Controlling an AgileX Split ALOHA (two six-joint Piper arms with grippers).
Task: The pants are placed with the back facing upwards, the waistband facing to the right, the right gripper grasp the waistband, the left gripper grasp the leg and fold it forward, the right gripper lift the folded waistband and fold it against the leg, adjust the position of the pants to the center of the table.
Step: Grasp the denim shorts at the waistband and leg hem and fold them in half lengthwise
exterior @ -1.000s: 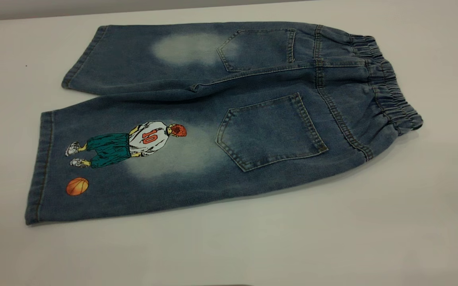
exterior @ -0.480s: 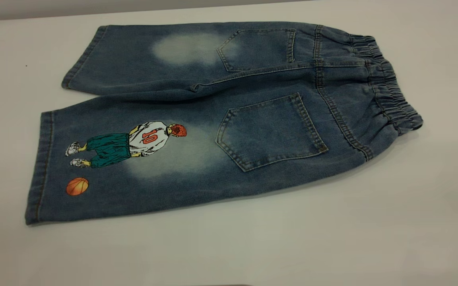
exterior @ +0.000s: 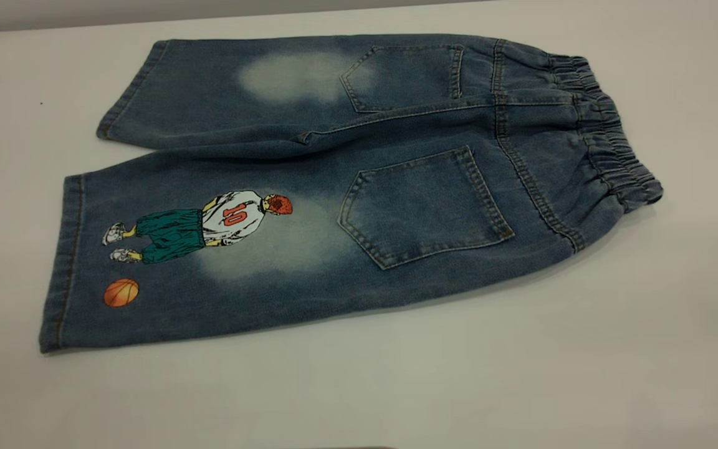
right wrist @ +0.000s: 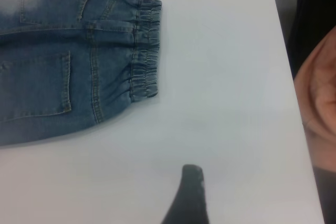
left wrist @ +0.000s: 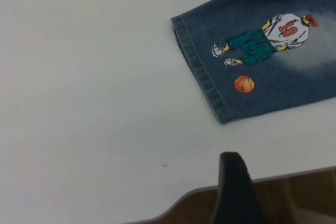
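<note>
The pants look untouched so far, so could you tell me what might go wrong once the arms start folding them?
1. The waistband is bunched elastic, so the right gripper, not yet at it, might pinch only one layer.
2. The printed leg lies beside the plain leg; the left gripper could drag both.
3. The pants lie near the table's far edge, so folding forward risks overhang.

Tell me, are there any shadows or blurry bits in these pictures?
Exterior view: soft light, a thin shadow under the pants along their near edge. Left wrist view: the left gripper's finger is a blurry dark shape. Right wrist view: the right gripper's finger and a peach shape are blurred.
</note>
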